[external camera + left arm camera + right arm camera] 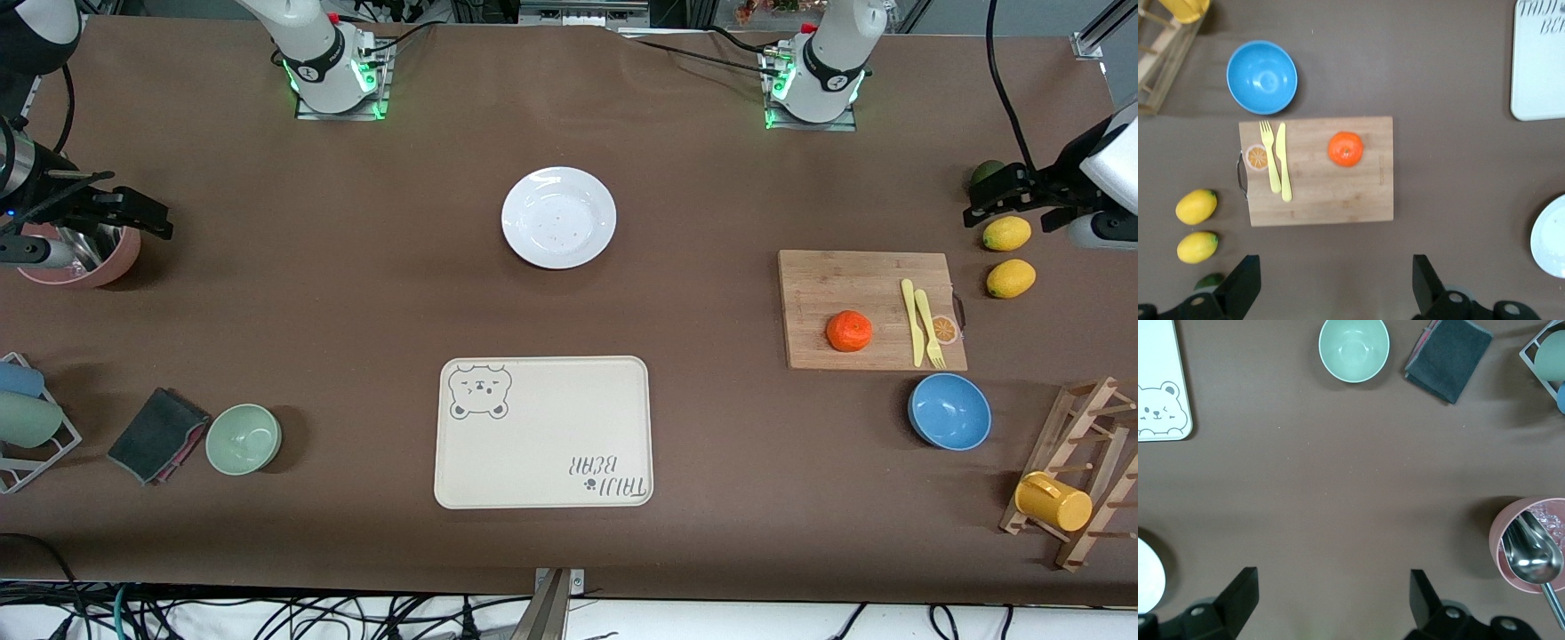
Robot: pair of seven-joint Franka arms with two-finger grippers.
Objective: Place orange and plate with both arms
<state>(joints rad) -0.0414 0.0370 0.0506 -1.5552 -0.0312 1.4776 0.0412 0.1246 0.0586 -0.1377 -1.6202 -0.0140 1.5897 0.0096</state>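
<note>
The white plate [558,218] lies on the brown table midway between the two arm bases; its edge shows in the left wrist view [1551,237]. The orange [849,331] [1345,148] sits on a wooden cutting board [867,309] toward the left arm's end. My left gripper [1009,200] [1337,267] hangs open and empty over the table by the lemons. At the right arm's end, my right gripper [142,213] [1331,577] is open over a pink cup [89,258], holding nothing.
A cream bear tray [544,433] lies nearer the front camera than the plate. A yellow knife and fork [923,324] share the board. Round about are a blue bowl [949,411], two lemons [1006,233], a green bowl [244,438], a dark cloth [158,436] and a mug rack [1076,484].
</note>
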